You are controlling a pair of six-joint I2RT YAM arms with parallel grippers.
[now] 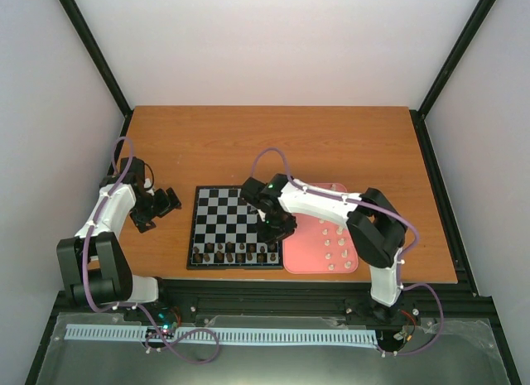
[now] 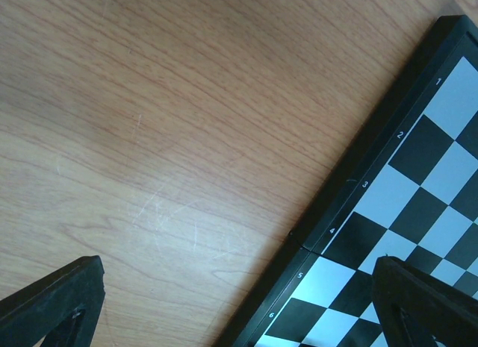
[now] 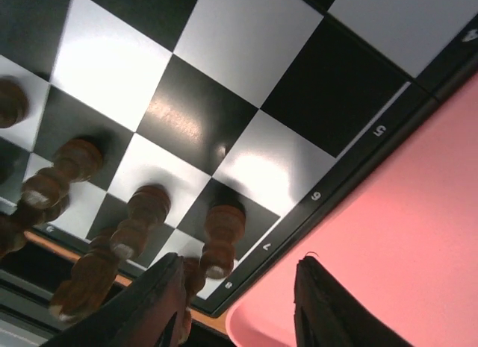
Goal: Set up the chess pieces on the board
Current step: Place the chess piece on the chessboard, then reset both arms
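Observation:
The board (image 1: 217, 211) lies near the table's near edge, left of the middle. Several dark brown pieces (image 1: 236, 252) stand in its two near rows. Several cream pieces (image 1: 335, 246) stand on the pink tray (image 1: 308, 262) to its right. My right gripper (image 1: 278, 231) hovers low over the board's right edge, open and empty. In the right wrist view (image 3: 239, 291) its fingers straddle the board's border (image 3: 351, 172) beside a brown pawn (image 3: 221, 239) and several other brown pieces (image 3: 138, 220). My left gripper (image 1: 163, 204) is open and empty over bare wood left of the board; its wrist view (image 2: 239, 306) shows the board's numbered edge (image 2: 351, 194).
The wooden table (image 1: 273, 145) extends behind the board. White walls with black frame posts (image 1: 95, 50) enclose the table. The pink tray (image 3: 403, 235) sits close against the board's right side.

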